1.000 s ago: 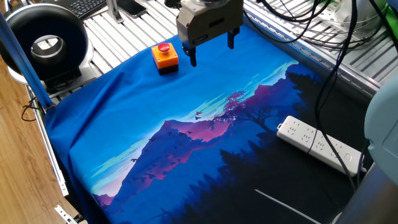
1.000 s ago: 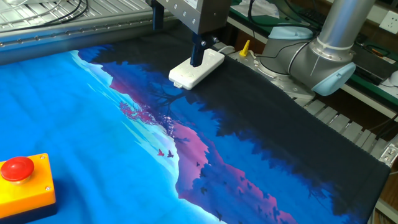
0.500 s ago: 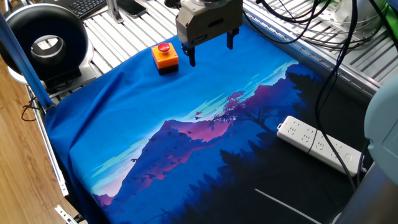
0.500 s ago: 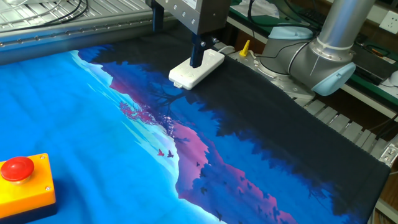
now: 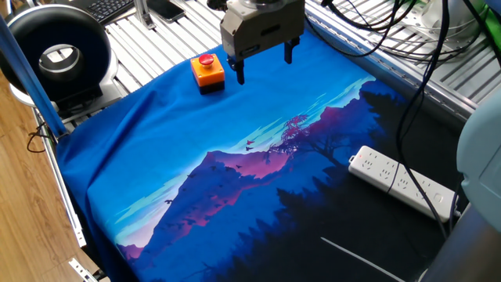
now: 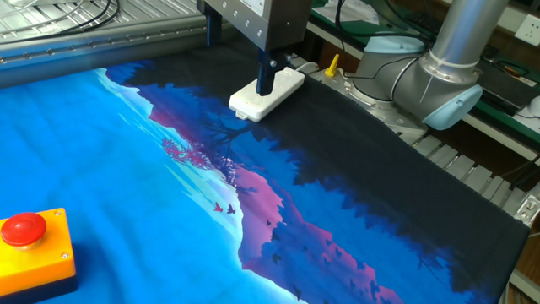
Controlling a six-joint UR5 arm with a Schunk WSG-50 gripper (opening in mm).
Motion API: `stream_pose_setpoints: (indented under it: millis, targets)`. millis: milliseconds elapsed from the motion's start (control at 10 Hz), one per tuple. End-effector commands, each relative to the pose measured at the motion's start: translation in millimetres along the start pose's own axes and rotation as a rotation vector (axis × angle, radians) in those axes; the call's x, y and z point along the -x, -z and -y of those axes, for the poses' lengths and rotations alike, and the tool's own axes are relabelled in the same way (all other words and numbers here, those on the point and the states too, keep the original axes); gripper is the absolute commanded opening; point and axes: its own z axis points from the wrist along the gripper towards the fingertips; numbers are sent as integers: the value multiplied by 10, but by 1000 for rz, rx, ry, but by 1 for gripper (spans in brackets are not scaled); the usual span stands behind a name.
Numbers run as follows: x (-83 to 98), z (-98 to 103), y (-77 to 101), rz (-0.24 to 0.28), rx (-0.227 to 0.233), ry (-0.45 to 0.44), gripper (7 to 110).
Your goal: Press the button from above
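Observation:
The button (image 5: 207, 60) is a small red cap on an orange box (image 5: 208, 73) with a black base, at the back edge of the blue cloth, left of centre. It also shows in the other fixed view (image 6: 23, 228) at the lower left. My gripper (image 5: 264, 62) hangs above the cloth just right of the box, higher than the cap. Its two dark fingers stand wide apart with nothing between them, so it is open. In the other fixed view the gripper (image 6: 240, 57) sits at the top, one finger in front of the power strip.
A long white power strip (image 5: 401, 183) lies at the right on the dark part of the cloth, also seen in the other fixed view (image 6: 267, 94). A black round device (image 5: 55, 55) stands at the far left. Cables (image 5: 407, 31) run along the back right.
The gripper has shifted very slightly toward the button; the button and the power strip have not moved.

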Motion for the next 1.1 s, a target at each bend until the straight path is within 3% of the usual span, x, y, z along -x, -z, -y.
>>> stream_pose_setpoints:
  millis: [0,400,1000]
  targets:
    - [6,-47,-5,-2,22,-3,7]
    - [11,-106,-5,0,45,9,7]
    - [80,-62,-9,27,25,22,7]
